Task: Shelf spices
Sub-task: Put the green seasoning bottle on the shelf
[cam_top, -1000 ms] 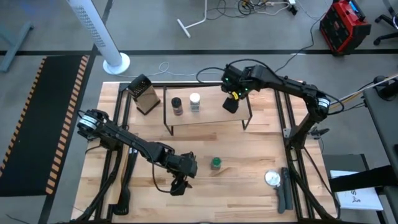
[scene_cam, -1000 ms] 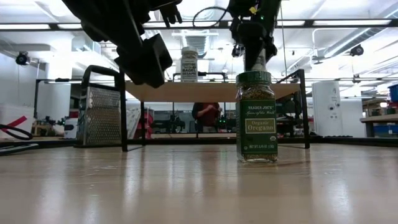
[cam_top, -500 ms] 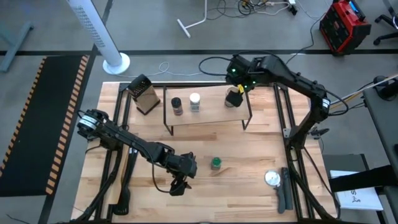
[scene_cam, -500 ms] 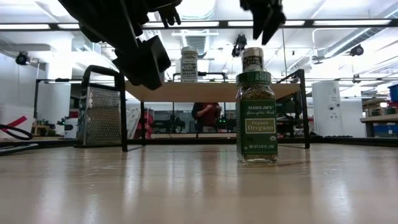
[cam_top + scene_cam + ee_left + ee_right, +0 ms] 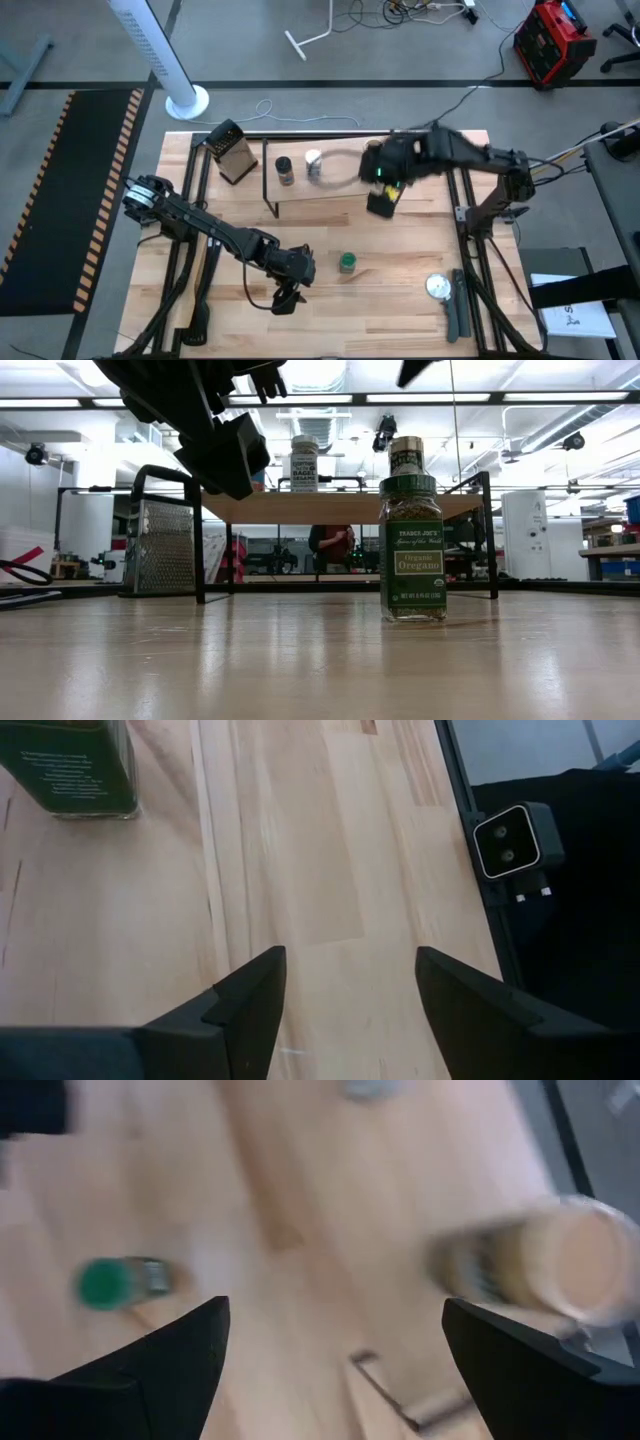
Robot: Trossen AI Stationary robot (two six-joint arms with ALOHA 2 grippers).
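The shelf (image 5: 338,186) stands at the table's far side, its board (image 5: 330,507) carrying the dark-lidded jar (image 5: 285,170), the white-lidded jar (image 5: 314,163) and the tan jar (image 5: 405,457). The tan jar (image 5: 560,1268) shows blurred in the right wrist view. The green-lidded jar (image 5: 346,263) stands upright on the table (image 5: 412,545), near the middle. My right gripper (image 5: 383,200) hovers open over the shelf's near right corner (image 5: 332,1308), touching nothing. My left gripper (image 5: 283,298) waits open (image 5: 348,955) near the table's near edge, left of the green-lidded jar (image 5: 70,765).
A boxy metal grater (image 5: 232,152) stands left of the shelf. A round silver disc (image 5: 437,287) and a dark tool (image 5: 455,318) lie near the near right corner. A person (image 5: 333,545) shows in the room beyond the table.
My right gripper has let go of the tan jar on the shelf's right end, risen clear of it, and swung toward the near edge. The tan jar stays standing upright on the board.
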